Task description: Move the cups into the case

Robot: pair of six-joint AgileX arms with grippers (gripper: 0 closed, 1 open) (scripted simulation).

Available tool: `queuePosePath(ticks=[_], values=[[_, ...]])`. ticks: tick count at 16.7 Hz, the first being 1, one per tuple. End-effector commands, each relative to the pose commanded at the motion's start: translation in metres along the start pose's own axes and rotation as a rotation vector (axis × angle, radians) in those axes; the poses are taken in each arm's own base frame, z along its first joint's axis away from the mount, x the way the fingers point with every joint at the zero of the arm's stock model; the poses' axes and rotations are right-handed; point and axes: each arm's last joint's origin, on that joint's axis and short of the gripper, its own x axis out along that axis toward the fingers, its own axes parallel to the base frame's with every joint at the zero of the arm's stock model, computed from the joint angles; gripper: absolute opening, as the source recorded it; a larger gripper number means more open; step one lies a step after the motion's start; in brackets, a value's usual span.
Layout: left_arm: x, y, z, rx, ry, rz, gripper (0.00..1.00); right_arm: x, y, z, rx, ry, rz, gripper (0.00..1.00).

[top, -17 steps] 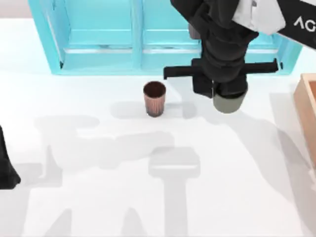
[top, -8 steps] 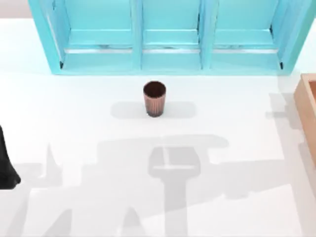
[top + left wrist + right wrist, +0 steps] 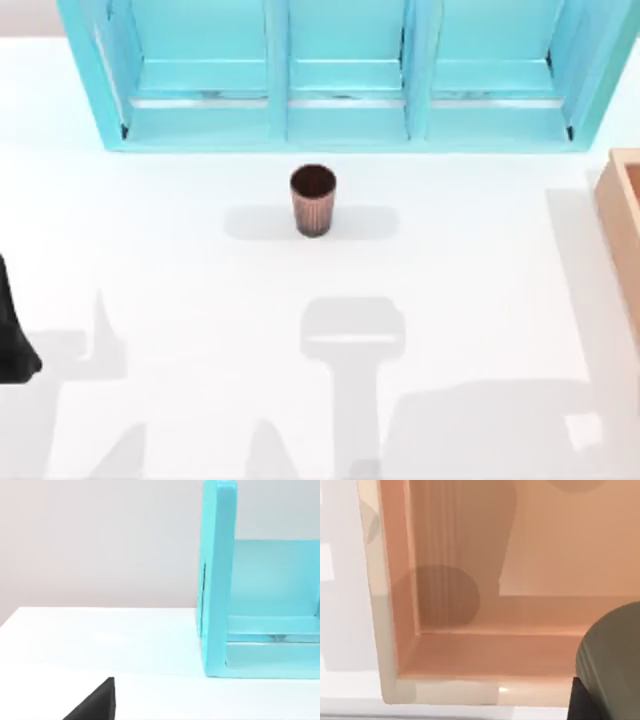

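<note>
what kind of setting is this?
Looks like a rendered tabletop test scene, not a real room: a plain white table, a turquoise shelf unit at the back, a tan wooden case, and a lone ribbed reddish-brown cup.

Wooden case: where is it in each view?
Top: the wooden case sits at the table's right edge, cut off by the frame, right of the blue shelf.
Right wrist: seen close from above, its rim and an inside corner, with the green cup in front.
Left wrist: faces the blue shelf's end panel instead.
Shared landmark: the white table, beside the case's rim and under the shelf.
</note>
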Motion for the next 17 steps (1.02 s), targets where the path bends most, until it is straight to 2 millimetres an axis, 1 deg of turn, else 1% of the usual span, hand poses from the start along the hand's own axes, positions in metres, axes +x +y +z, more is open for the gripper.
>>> queuePosePath(ticks=[1, 5, 7, 8, 13, 15, 17], values=[[0.000, 0.000, 0.000, 0.000, 0.000, 0.000, 1.00, 0.000, -0.001, -0.003, 0.000, -0.002, 0.001, 0.00], [0.000, 0.000, 0.000, 0.000, 0.000, 0.000, 1.00, 0.000, -0.001, -0.001, -0.002, -0.001, -0.001, 0.00], [0.000, 0.000, 0.000, 0.000, 0.000, 0.000, 1.00, 0.005, -0.002, -0.001, -0.005, -0.002, 0.000, 0.00], [0.000, 0.000, 0.000, 0.000, 0.000, 0.000, 1.00, 0.011, -0.002, -0.001, -0.007, 0.001, 0.000, 0.00], [0.000, 0.000, 0.000, 0.000, 0.000, 0.000, 1.00, 0.055, -0.009, -0.002, 0.002, -0.010, -0.002, 0.00], [0.000, 0.000, 0.000, 0.000, 0.000, 0.000, 1.00, 0.064, -0.011, -0.004, 0.000, -0.003, 0.001, 0.00], [0.000, 0.000, 0.000, 0.000, 0.000, 0.000, 1.00, 0.064, -0.011, -0.004, 0.000, -0.002, 0.001, 0.00]])
